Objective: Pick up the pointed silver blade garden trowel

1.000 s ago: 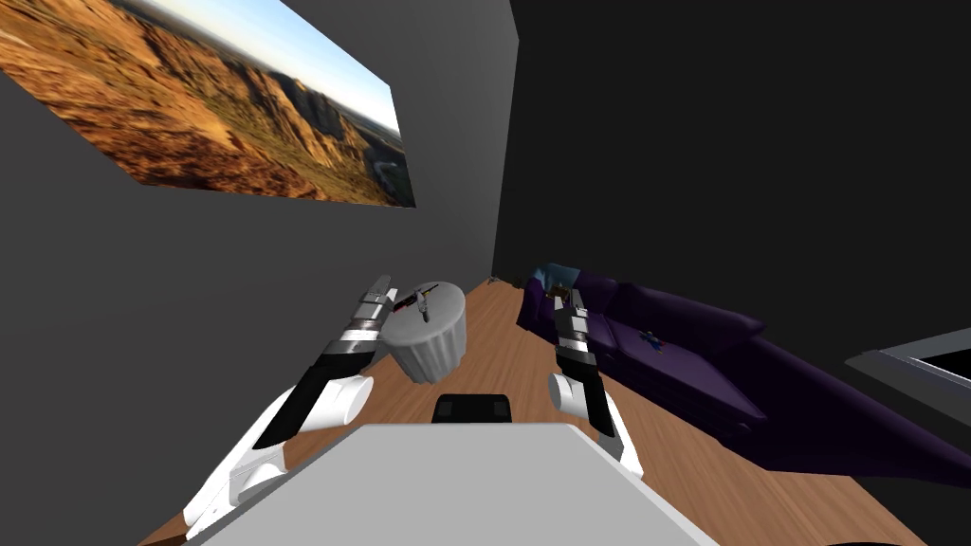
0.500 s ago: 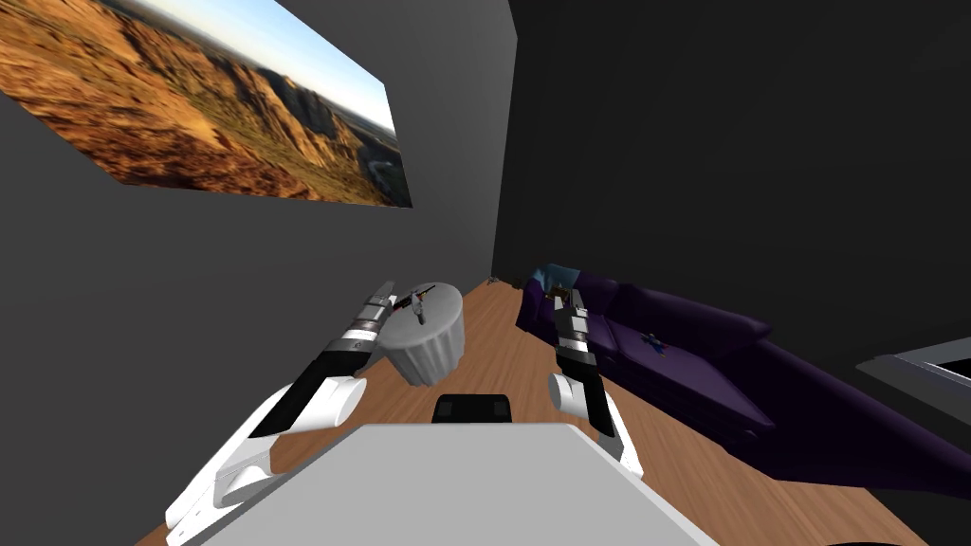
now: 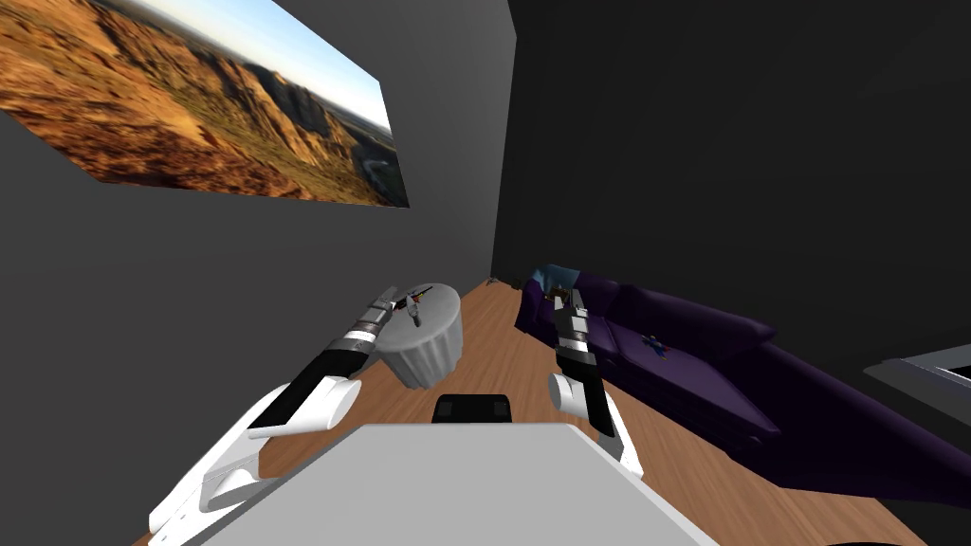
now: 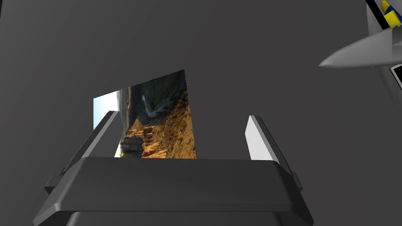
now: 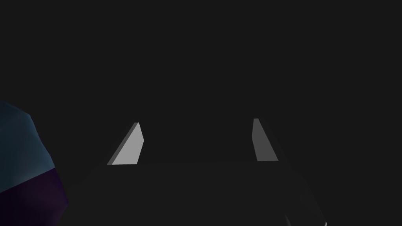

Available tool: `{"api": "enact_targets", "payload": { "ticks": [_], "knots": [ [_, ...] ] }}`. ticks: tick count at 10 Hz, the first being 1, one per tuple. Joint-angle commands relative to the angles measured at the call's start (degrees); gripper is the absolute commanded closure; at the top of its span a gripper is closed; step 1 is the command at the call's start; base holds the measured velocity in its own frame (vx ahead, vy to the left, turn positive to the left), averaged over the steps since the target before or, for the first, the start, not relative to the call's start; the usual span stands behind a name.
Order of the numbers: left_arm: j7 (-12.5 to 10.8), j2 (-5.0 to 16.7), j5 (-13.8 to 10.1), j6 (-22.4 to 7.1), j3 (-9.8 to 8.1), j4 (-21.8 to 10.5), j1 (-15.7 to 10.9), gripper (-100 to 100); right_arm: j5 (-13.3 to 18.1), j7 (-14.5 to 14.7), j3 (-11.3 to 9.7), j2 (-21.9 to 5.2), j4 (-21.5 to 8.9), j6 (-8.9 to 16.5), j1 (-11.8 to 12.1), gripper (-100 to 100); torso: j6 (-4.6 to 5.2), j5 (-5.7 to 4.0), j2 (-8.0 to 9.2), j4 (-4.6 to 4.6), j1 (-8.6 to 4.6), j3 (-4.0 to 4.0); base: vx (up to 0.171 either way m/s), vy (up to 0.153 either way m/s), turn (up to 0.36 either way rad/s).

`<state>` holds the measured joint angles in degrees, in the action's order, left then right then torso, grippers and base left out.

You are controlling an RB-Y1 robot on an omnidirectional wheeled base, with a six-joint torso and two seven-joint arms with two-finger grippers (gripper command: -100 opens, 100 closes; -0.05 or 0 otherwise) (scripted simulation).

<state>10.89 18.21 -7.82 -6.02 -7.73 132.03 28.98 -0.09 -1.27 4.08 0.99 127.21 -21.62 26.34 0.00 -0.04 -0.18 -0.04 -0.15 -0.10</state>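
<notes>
The trowel (image 3: pixel 414 308) lies on top of a small round pale table (image 3: pixel 431 353) with fluted sides, by the left wall. In the left wrist view a pointed silver blade (image 4: pixel 359 53) juts in at one corner, off to the side of the fingers, with a yellow and blue piece (image 4: pixel 388 10) behind it. My left gripper (image 3: pixel 385 300) hovers at the table's left rim, close to the trowel; its fingers (image 4: pixel 257 137) stand open and empty. My right gripper (image 3: pixel 576 301) is raised beside the sofa, open and empty (image 5: pixel 196 141).
A dark purple sofa (image 3: pixel 702 370) runs along the right, with a blue cushion (image 3: pixel 545 277) at its far end and a small object (image 3: pixel 651 342) on the seat. Wood floor (image 3: pixel 503 365) lies between table and sofa. A large landscape picture (image 3: pixel 209 114) hangs on the left wall.
My left arm has swung outward at the elbow and its hand has crept closer to the trowel on the table top. The right arm has stayed put.
</notes>
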Motion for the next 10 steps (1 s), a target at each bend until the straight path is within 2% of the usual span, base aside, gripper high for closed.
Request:
{"api": "enact_targets", "payload": {
  "ticks": [1, 3, 4, 5, 6, 7, 8, 9, 10],
  "knots": [
    [0.26, 0.55, -0.25, -1.83, -0.13, -0.27, 0.24, -100, 0.00, 0.00, 0.00, 0.00, 0.00, 0.00, 0.00, 0, 0.00, 0.00, 0.00, 0.00, 0.00, 0.00, 0.048, -0.035, 0.003],
    [1.15, 3.05, -1.24, -6.18, -0.74, -1.10, 0.92, -100, 0.00, 0.00, 0.00, 0.00, 0.00, 0.00, 0.00, 0, 0.00, 0.00, -0.01, 0.00, 0.03, -0.01, 0.059, -0.058, -0.004],
    [1.15, 3.05, -1.24, -7.18, -0.74, -1.10, 0.92, -100, 0.00, 0.00, 0.00, 0.00, 0.00, 0.00, 0.00, 0, 0.00, -0.01, -0.08, -0.02, -0.09, -0.05, 0.068, -0.057, 0.006],
    [1.64, 4.37, -1.70, -9.24, -1.00, -1.55, 1.32, -100, 0.00, 0.00, 0.00, 0.00, 0.00, 0.00, 0.00, 0, 0.00, -0.02, -0.08, -0.02, -0.05, -0.05, 0.072, -0.042, -0.005],
    [1.64, 4.37, -1.70, -9.82, -1.00, -1.55, 1.32, -100, 0.00, 0.00, 0.00, 0.00, 0.00, 0.00, 0.00, 0, 0.00, 0.00, -0.10, -0.03, 0.00, -0.06, 0.055, -0.030, -0.003],
    [2.13, 5.72, -2.12, -11.94, -1.24, -2.02, 1.76, -100, 0.00, 0.00, 0.00, 0.00, 0.00, 0.00, 0.00, 0, 0.00, 0.01, -0.05, -0.02, 0.05, -0.04, 0.064, -0.039, -0.013],
    [2.13, 5.72, -2.12, -12.42, -1.24, -2.02, 1.76, -100, 0.00, 0.00, 0.00, 0.00, 0.00, 0.00, 0.00, 0, 0.00, 0.01, -0.07, -0.02, 0.03, -0.04, 0.051, -0.032, 0.001],
    [2.65, 7.11, -2.52, -14.64, -1.44, -2.52, 2.24, -100, 0.00, 0.00, 0.00, 0.00, 0.00, 0.00, 0.00, 0, 0.00, 0.01, -0.03, -0.01, 0.05, -0.03, 0.062, -0.031, -0.010],
    [2.65, 7.11, -2.52, -14.99, -1.44, -2.52, 2.24, -100, 0.00, 0.00, 0.00, 0.00, 0.00, 0.00, 0.00, 0, -0.01, 0.01, -0.05, -0.02, 0.06, -0.03, 0.053, -0.028, -0.002]
  ]
}}
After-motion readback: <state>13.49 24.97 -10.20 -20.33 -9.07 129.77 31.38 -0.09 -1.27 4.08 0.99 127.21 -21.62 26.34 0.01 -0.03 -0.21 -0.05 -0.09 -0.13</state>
